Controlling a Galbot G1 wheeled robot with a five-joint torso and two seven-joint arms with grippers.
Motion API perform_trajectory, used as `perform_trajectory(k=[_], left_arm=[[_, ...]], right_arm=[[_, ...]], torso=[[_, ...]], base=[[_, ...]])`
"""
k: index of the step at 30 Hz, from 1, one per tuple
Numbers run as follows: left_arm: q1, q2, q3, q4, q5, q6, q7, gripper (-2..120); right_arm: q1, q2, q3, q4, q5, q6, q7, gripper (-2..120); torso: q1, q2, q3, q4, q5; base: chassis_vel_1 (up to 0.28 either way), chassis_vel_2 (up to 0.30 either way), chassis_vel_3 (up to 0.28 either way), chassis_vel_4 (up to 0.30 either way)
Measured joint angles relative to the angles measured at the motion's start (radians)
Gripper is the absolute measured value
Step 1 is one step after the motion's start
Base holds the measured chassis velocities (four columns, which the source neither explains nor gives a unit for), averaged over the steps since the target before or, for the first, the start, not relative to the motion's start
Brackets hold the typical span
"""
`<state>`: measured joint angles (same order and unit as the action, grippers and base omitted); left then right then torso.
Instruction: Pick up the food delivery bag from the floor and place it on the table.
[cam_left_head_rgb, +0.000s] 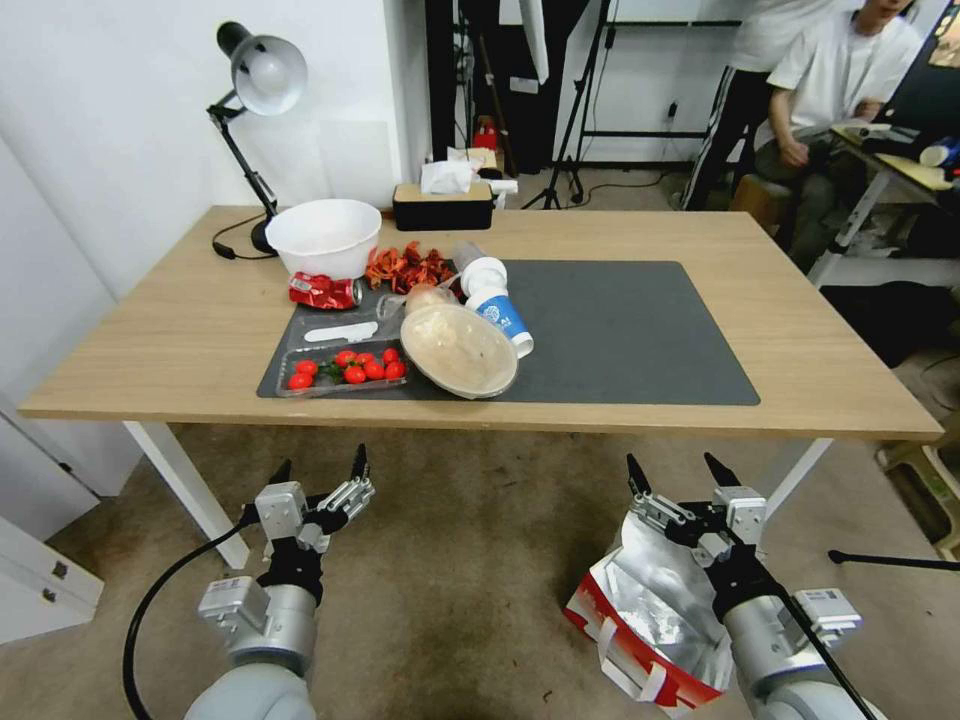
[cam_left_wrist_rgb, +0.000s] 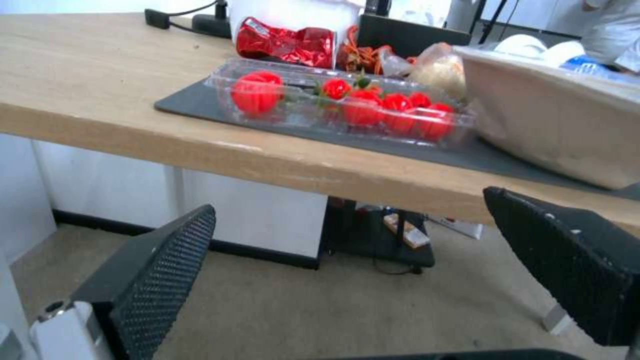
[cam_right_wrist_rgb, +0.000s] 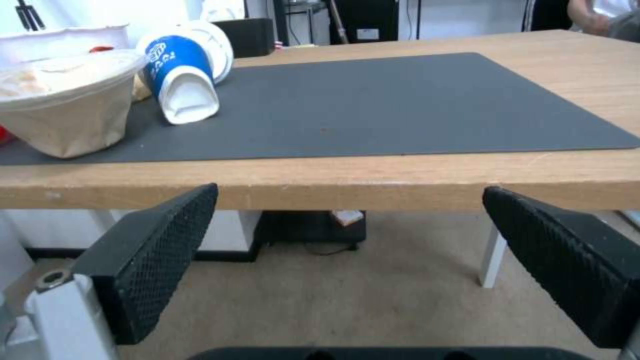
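The food delivery bag (cam_left_head_rgb: 650, 605) lies on the floor (cam_left_head_rgb: 460, 590) at the lower right, red and white outside, its silver foil lining facing up. My right gripper (cam_left_head_rgb: 672, 462) hangs open just above the bag's far rim with nothing between its fingers. In the right wrist view the right gripper (cam_right_wrist_rgb: 350, 190) faces the front edge of the table (cam_right_wrist_rgb: 400, 187) and the dark grey mat (cam_right_wrist_rgb: 413, 105). To the left, my left gripper (cam_left_head_rgb: 320, 462) is also open and holds nothing, low before the table (cam_left_head_rgb: 170, 330). The left wrist view has the left gripper (cam_left_wrist_rgb: 350, 202) level with the table edge (cam_left_wrist_rgb: 200, 145).
The left half of the mat (cam_left_head_rgb: 620, 330) holds a tray of red fruit (cam_left_head_rgb: 345, 370), a lidded food tub (cam_left_head_rgb: 458, 350) and a tipped blue cup (cam_left_head_rgb: 497, 305); a white bowl (cam_left_head_rgb: 323, 236) and a crushed red can (cam_left_head_rgb: 324, 290) are by the mat's back left corner. White table legs (cam_left_head_rgb: 185, 478) stand near the left arm. A desk lamp (cam_left_head_rgb: 262, 80) stands at the back left.
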<state>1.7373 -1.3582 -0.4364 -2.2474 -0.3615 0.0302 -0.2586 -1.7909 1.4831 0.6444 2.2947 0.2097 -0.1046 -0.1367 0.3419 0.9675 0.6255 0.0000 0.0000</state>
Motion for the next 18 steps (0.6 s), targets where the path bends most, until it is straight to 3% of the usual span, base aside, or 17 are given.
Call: perform_trajectory(k=[18], left_arm=[[0.0, 0.007, -0.013, 0.058, 0.041, -0.056, 0.011, 100]], right_arm=[[0.003, 0.001, 0.006, -0.055, 0.019, 0.096, -0.07, 100]], torso=[[-0.036, -0.082, -0.046, 0.0, 0.0]], base=[[0.0, 0.0, 0.0, 0.0]])
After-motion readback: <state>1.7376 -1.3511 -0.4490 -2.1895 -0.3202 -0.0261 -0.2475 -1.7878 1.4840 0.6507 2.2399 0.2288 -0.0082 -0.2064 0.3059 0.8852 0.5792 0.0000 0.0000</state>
